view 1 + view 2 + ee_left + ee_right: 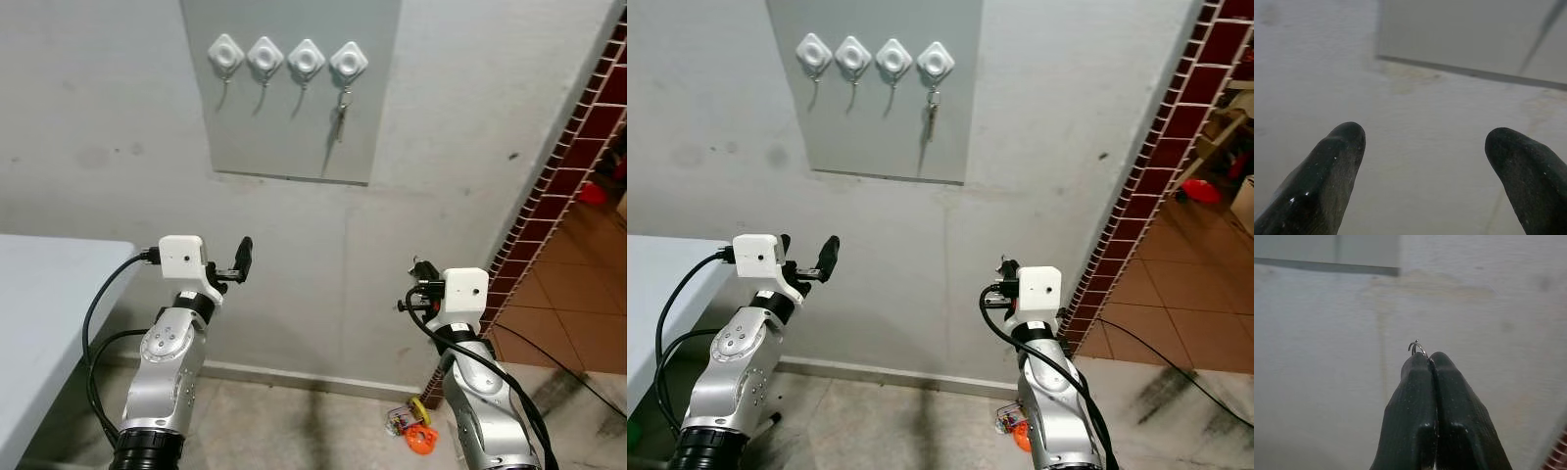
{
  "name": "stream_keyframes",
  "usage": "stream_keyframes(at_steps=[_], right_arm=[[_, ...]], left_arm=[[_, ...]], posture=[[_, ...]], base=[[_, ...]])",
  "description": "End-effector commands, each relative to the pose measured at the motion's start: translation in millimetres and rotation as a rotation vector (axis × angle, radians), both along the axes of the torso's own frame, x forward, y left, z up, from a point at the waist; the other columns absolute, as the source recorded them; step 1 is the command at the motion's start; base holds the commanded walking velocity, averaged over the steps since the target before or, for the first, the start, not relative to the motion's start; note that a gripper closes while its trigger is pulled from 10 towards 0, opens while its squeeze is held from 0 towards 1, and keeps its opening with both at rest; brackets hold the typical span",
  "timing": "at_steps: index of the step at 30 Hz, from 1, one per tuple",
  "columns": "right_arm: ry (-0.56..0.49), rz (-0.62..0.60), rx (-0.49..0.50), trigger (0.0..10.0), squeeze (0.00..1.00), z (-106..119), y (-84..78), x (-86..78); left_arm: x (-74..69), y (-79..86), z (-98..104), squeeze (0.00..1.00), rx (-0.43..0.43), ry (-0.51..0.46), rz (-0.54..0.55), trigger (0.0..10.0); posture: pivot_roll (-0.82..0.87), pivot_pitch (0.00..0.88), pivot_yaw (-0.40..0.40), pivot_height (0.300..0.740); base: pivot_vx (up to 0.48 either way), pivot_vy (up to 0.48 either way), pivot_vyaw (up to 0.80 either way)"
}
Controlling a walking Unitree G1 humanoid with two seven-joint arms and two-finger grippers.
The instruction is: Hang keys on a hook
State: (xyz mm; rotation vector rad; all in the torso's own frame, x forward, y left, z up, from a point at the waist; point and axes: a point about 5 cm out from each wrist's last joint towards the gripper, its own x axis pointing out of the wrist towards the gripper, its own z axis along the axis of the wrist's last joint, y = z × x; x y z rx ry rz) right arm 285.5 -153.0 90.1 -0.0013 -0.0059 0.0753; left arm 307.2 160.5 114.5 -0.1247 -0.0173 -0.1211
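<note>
A grey panel (291, 117) is fixed to the wall (108, 127), and 4 white hooks (287, 59) sit in a row along its top. A key (340, 119) hangs from the hook at the robot's right end of the row; the other 3 hooks carry nothing.

The right gripper (1428, 357) is raised in front of the wall, below the panel and to its right. Its 2 fingers (1413, 396) are pressed together, pinching a thin metal ring (1417, 347) whose loop pokes out just past the tips. What hangs from the ring under the fingers cannot be seen. In the head views the right gripper sits well below the row of hooks, apart from the wall.

The left gripper (238, 262) is raised to about the same height on the robot's left side, also below the panel. Its fingers (1332, 171) are spread wide with nothing between them, pointing at bare wall with the panel's lower edge beyond.

A pale table (39, 323) shows at the robot's left. On the floor (294, 431) near the foot of the wall, beside the right arm, lie a few small bright items (413, 426), orange, yellow and white. To the right a dark red tiled wall edge (558, 176) borders a terracotta tiled floor (578, 323).
</note>
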Motion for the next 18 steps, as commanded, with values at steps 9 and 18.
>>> stream_keyframes(at_steps=[9, 18], right_arm=[[-0.018, 0.002, 0.012, 10.0, 0.00, 4.8, 2.7, 0.6], [-0.016, 0.000, 0.018, 10.0, 0.00, 3.7, 4.2, -0.5]], left_arm=[[1.8, 1.2, 3.8, 0.00, 0.010, 0.000, -0.004, 10.0], [1.8, 2.2, 4.1, 0.00, 0.013, 0.000, -0.006, 10.0]], posture=[[0.03, 0.000, 0.013, 0.740], [0.03, 0.000, 0.017, 0.740]], base=[[0.000, 0.249, 0.00], [0.000, 0.251, 0.00]])
